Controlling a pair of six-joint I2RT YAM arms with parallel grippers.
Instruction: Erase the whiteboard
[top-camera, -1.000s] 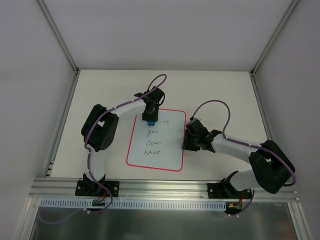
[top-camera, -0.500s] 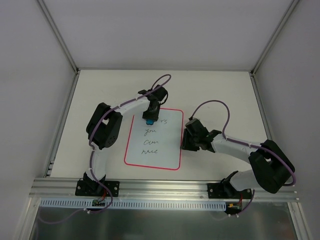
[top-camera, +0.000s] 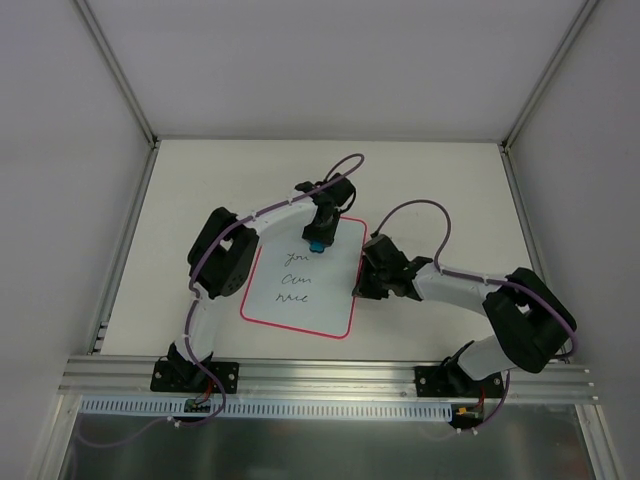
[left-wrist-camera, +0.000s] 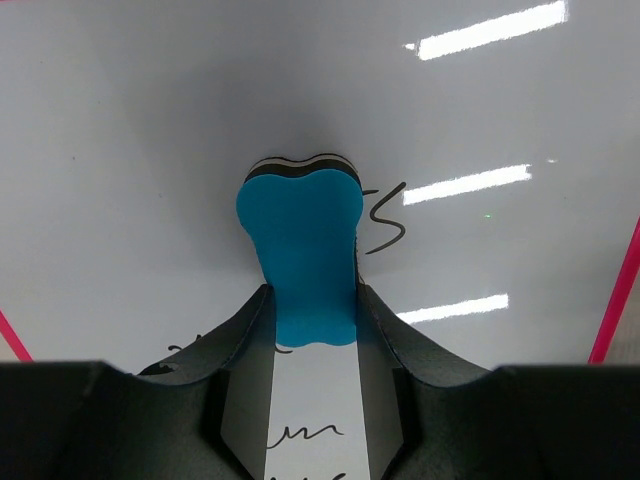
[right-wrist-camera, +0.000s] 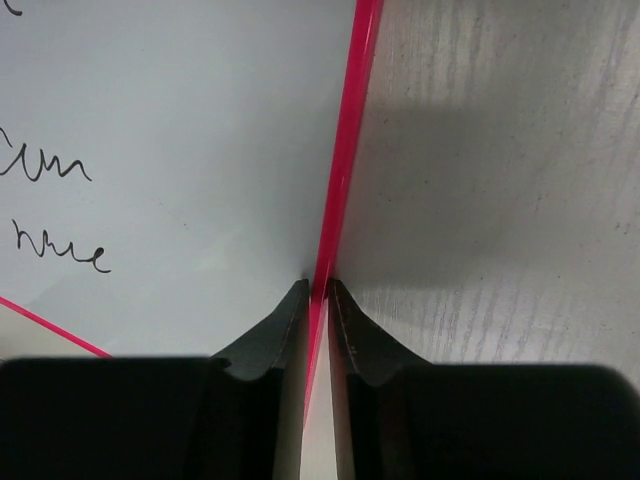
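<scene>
Top view: whiteboard (top-camera: 322, 308) lies mid table (top-camera: 200, 190), tilted. L gripper (top-camera: 316, 243) near board's 12 o'clock edge, R gripper (top-camera: 357, 288) at 3 o'clock edge.
L wrist: fingers clamped on blue eraser (left-wrist-camera: 300, 240), pressed on board; squiggle (left-wrist-camera: 385, 215) at eraser's 3 o'clock.
R wrist: fingers pinch pink rim (right-wrist-camera: 345, 150).

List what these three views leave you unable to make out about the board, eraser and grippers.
- Writing on the board: partly hidden by the left gripper in the top view, and cut off by frame edges or fingers in both wrist views.
- Eraser underside: in the left wrist view, its own body hides whether it touches the board.
- Right gripper fingertips: in the top view, hidden under its own wrist.
</scene>
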